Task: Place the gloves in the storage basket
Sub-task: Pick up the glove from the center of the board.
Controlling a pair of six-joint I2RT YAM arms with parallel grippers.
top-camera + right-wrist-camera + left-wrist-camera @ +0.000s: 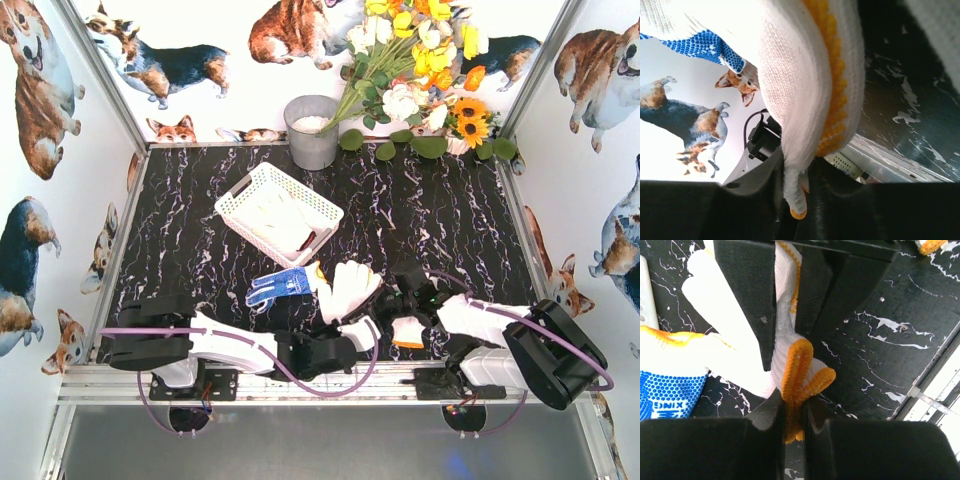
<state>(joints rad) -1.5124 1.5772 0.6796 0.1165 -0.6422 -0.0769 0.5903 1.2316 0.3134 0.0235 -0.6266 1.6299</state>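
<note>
A white glove with an orange cuff point(350, 288) lies near the table's front, next to a blue-dotted glove point(280, 285). My left gripper point(795, 415) is shut on the orange cuff point(797, 372). In the left wrist view, my right gripper's black fingers point(745, 300) are around the same glove farther up. My right gripper point(800, 185) is slightly open around white knit with orange trim point(805, 75); the blue-dotted glove point(705, 42) shows beyond it. Another glove with an orange cuff point(408, 332) lies by the right arm. The white lattice storage basket point(240, 195) holds white gloves point(280, 218).
A grey metal bucket point(312, 132) stands at the back, with a bunch of yellow and white flowers point(420, 70) to its right. Corgi-print walls close in both sides. An aluminium rail point(300, 380) runs along the near edge.
</note>
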